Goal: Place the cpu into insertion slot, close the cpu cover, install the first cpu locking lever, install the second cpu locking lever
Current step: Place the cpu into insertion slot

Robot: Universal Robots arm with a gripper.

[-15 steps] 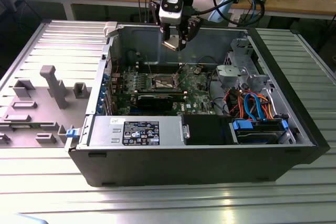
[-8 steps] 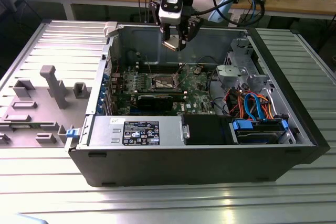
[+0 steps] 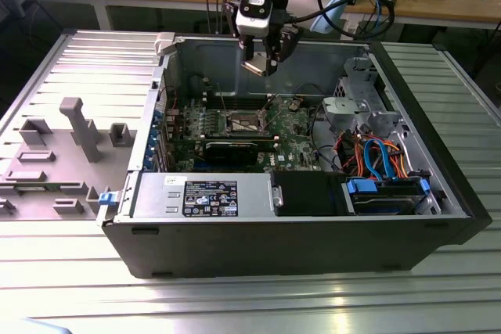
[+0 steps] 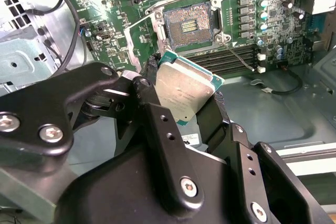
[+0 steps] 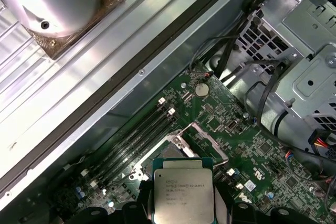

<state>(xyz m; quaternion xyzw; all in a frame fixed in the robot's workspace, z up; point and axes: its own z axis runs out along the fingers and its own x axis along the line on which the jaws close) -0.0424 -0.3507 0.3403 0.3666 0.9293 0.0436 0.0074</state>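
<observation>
My gripper (image 3: 260,66) hangs above the open computer case, shut on the cpu (image 4: 182,92), a flat square chip with a silver-grey top, also seen in the first wrist view (image 5: 182,192). Black fingers (image 4: 152,111) clamp it by two opposite edges. Below it on the green board lies the insertion slot (image 4: 188,23) with its gold-brown contact field bare; in the exterior view the slot (image 3: 243,122) is lower than the gripper. The cpu cover (image 4: 140,40) stands swung open beside the slot, a thin metal frame (image 5: 206,140). A thin locking lever (image 4: 240,56) sticks out from the socket's corner.
The case wall (image 3: 211,52) rises behind the gripper. A drive cage (image 3: 356,107) and coloured cables (image 3: 376,158) fill the exterior view's right of the case. A black graphics card (image 3: 235,149) and the power supply (image 3: 203,193) sit nearer. A grey fixture plate (image 3: 55,154) lies outside.
</observation>
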